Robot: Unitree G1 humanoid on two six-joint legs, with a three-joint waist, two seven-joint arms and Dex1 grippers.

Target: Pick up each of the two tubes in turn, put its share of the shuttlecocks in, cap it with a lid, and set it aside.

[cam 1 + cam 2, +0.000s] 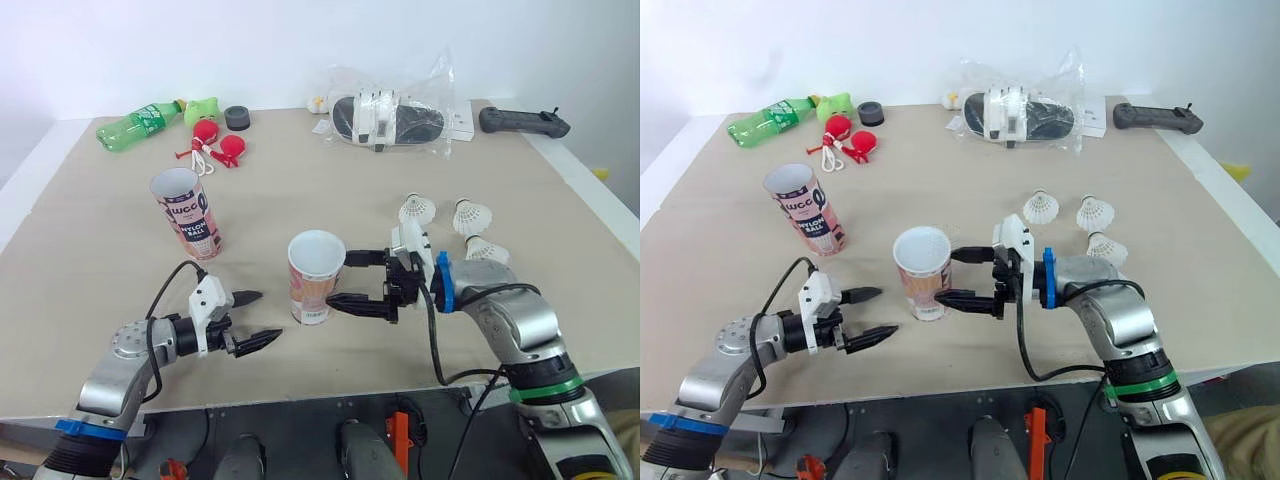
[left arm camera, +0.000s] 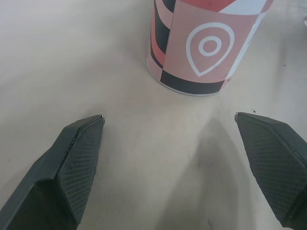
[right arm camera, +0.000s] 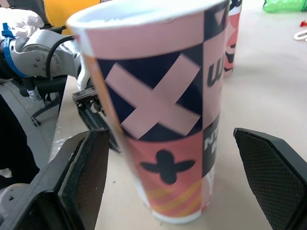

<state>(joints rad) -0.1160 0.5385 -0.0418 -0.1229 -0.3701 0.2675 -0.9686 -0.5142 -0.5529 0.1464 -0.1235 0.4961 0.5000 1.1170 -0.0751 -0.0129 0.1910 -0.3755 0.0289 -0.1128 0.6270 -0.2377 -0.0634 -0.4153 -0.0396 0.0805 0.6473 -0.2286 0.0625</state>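
About half done — near tube [image 1: 316, 275] stands capped; second tube [image 1: 187, 212], well apart from it, stands uncapped. Right gripper [image 1: 339, 279], spread wide, brackets the near tube; left gripper [image 1: 269, 316], equally wide, sits beside it. Shuttlecocks [image 1: 417, 210] near it — unloaded.

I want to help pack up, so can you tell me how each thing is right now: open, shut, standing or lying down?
Near tube: upright, closed, white lid on.
Far tube: upright, top open, no lid.
Three shuttlecocks: loose on the table, outside both tubes.
Left end effector: open, empty.
Right end effector: open, straddling the near tube.
Green bottle: lying on its side.
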